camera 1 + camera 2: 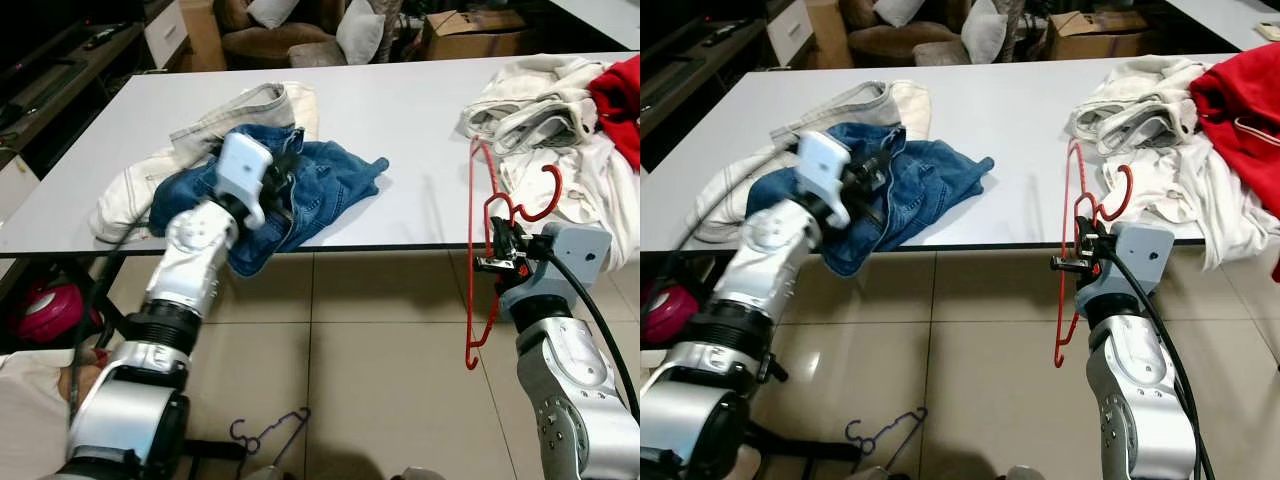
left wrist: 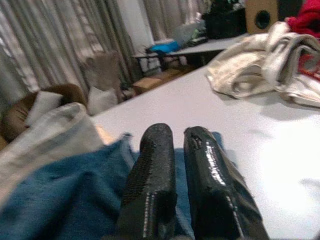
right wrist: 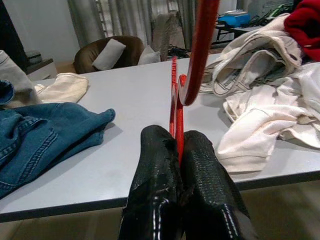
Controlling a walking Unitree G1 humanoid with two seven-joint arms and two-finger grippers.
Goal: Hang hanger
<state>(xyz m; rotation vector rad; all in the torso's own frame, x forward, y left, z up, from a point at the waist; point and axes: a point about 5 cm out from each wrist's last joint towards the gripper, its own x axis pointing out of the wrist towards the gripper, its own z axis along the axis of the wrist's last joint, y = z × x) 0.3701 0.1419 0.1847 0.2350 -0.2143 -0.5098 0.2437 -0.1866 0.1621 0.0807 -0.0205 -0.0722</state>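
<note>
The right pincer is gripping the red hanger between its closed fingers, holding it upright just off the counter's near edge, beside the white clothes. The left pincer is moving, fingers nearly together, just over the blue jeans lying on the counter.

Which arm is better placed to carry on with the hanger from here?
Right. The right gripper is shut on the red hanger, held off the table's edge. The left gripper is moving over the blue jeans.
</note>
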